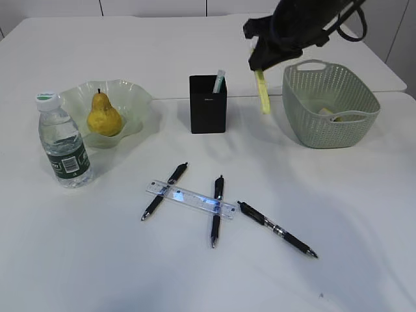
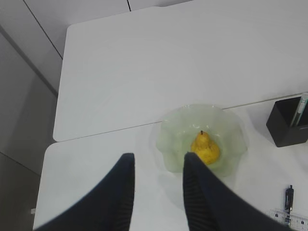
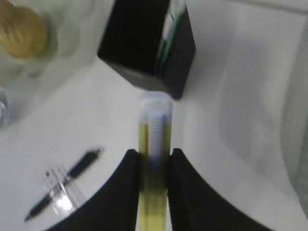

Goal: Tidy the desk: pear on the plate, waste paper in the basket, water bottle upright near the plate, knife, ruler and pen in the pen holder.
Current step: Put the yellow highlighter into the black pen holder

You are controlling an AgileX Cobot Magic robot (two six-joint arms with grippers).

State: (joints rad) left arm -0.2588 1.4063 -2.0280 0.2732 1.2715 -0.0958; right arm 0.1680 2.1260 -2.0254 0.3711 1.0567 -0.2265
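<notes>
Pinching the yellow utility knife [image 3: 154,159] in my right claw [image 3: 154,161], I aim its tip into the pen holder [image 3: 147,45] just ahead, still carrying it over, avoiding the rim.

I'm holding the right hand [image 3: 154,161] raised and pointing down, fingers clamping a thin yellow item; left hand [image 2: 158,180] is hovering parted, empty.

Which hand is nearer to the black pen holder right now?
Right. The right hand, holding a yellow knife, hangs just above and beside the pen holder. The left hand is open, high over the plate, farther away.
</notes>
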